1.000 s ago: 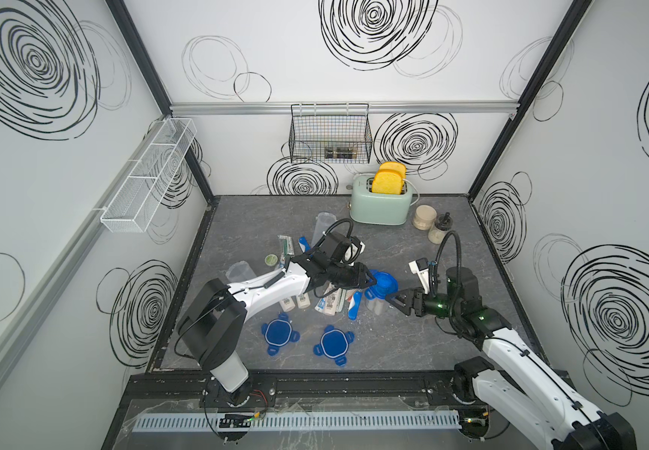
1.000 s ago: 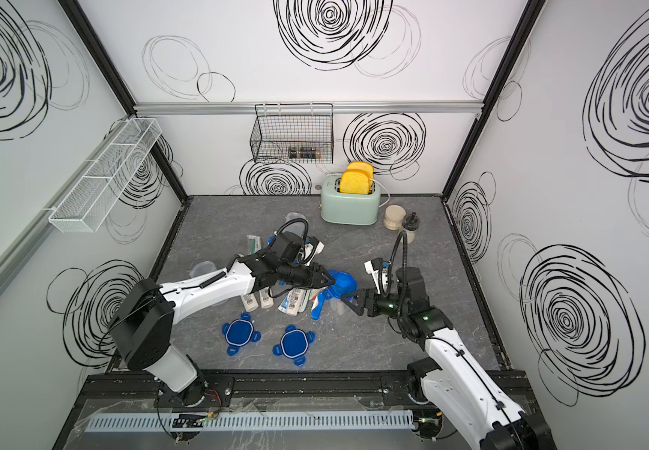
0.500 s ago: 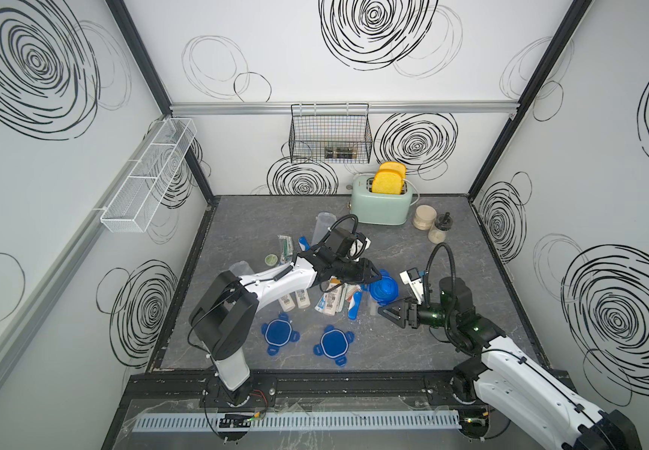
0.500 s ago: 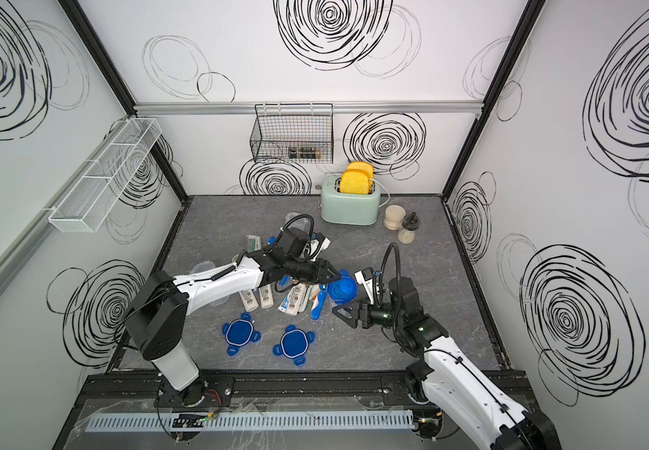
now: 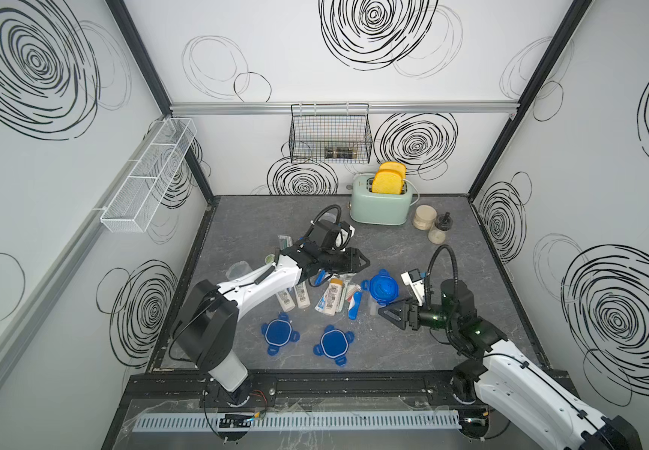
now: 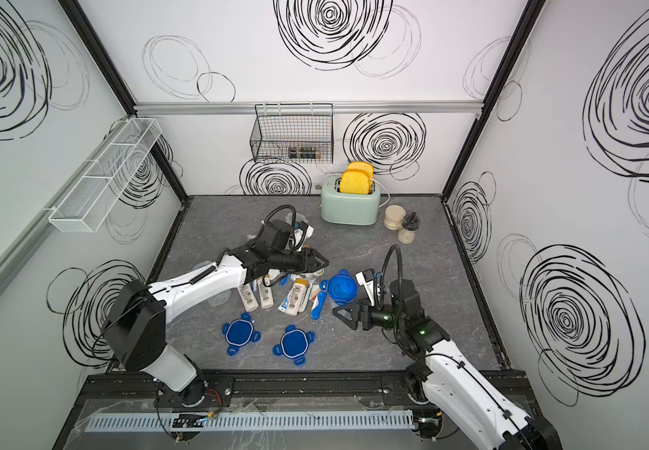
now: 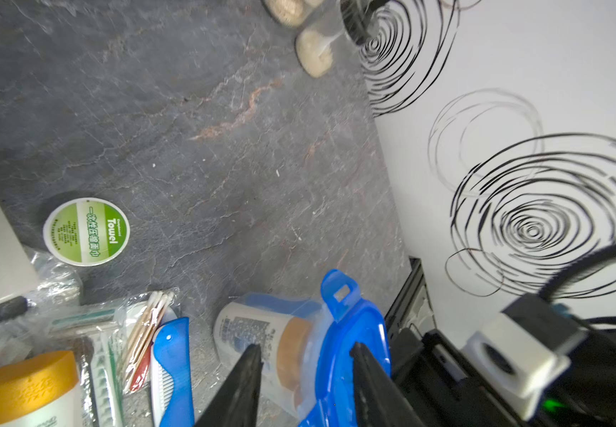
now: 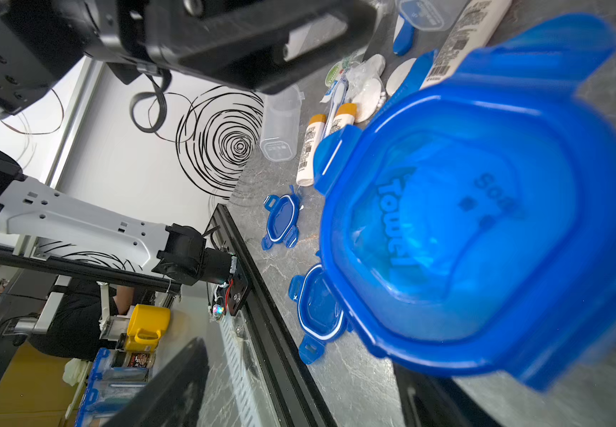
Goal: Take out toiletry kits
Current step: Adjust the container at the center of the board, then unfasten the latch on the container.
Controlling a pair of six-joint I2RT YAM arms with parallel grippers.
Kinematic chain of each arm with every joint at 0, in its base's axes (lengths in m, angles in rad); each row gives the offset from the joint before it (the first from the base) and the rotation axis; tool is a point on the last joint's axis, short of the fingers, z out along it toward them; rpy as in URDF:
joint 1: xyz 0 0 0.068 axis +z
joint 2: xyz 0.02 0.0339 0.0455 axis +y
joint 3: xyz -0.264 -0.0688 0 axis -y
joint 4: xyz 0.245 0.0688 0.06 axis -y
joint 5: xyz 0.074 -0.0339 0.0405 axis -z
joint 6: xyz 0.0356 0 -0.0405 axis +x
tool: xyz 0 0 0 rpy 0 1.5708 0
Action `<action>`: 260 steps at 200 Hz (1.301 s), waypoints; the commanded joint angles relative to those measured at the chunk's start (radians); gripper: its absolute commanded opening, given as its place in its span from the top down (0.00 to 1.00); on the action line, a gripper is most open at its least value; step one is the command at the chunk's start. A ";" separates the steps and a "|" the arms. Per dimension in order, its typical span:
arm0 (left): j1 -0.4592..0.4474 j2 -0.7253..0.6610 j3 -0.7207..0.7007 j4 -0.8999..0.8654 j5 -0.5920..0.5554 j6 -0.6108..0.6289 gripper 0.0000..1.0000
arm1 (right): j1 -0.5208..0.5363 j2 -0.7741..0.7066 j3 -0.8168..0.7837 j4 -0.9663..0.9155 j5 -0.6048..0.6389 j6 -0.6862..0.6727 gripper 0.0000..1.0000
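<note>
Loose toiletry kits lie mid-table in both top views: cream bottles with tan caps (image 5: 301,298), a blue folding comb (image 5: 355,306), and a green round tin (image 7: 86,231). A clear jar with a blue lid (image 5: 383,290) lies tilted beside them, and a cream bottle (image 7: 262,332) shows inside it. My left gripper (image 5: 358,261) hovers open just behind the jar, holding nothing. My right gripper (image 5: 387,311) stands open in front of the jar, whose lid (image 8: 484,229) fills the right wrist view, clear of both fingers.
Two loose blue four-tab lids (image 5: 279,333) (image 5: 332,345) lie near the front edge. An empty clear jar (image 5: 239,269) sits by the left arm. A green toaster (image 5: 380,202) and beige jars (image 5: 424,216) stand at the back, under a wire basket (image 5: 330,136).
Both grippers have opened wider. My right gripper has drawn back from the blue-lidded jar toward the front, and my left gripper has pulled away toward the back. The jar stays on the table.
</note>
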 commanded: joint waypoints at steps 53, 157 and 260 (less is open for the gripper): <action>-0.152 0.036 0.021 0.148 0.170 -0.103 0.72 | -0.014 -0.208 -0.125 -0.010 0.050 0.003 0.21; -0.150 0.135 -0.052 0.260 0.198 -0.159 0.81 | -0.015 -0.219 -0.190 0.130 0.007 0.038 0.22; -0.138 0.170 -0.135 0.336 0.204 -0.196 0.83 | -0.013 -0.110 -0.222 0.413 0.008 0.118 0.21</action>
